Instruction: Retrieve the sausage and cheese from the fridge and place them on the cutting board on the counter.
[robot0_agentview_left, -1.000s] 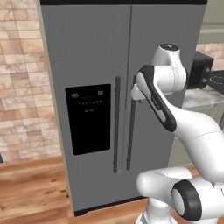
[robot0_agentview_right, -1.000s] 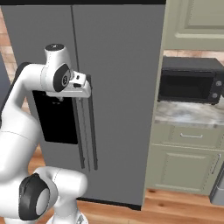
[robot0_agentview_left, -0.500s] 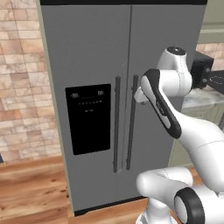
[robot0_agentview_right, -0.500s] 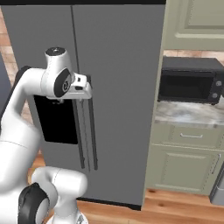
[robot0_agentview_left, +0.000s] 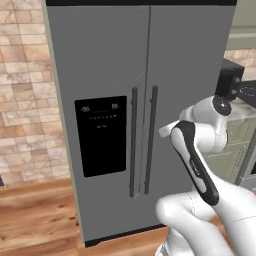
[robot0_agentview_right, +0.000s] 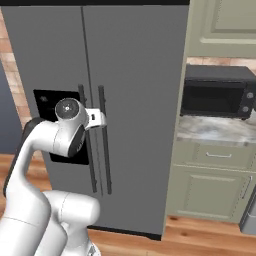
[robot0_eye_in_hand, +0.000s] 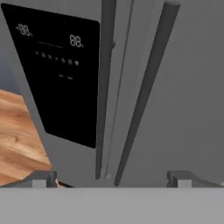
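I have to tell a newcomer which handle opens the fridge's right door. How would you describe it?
Find the tall grey two-door fridge beside the brick wall. Two dark vertical bar handles run either side of its centre seam. The right-door handle is the one farther from the black dispenser panel; its twin stands next to that panel.

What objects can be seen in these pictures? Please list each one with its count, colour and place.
fridge: one, grey, centre, both doors closed
door handles: two, dark, vertical, beside the door seam
dispenser panel: one, black, on the left door
microwave: one, black, on the counter right of the fridge
counter: one, grey-white marbled, over pale green cabinets
brick wall: reddish-tan, left of the fridge
wood floor: brown, below
gripper: one, dark fingertips apart, facing the handles, holding nothing
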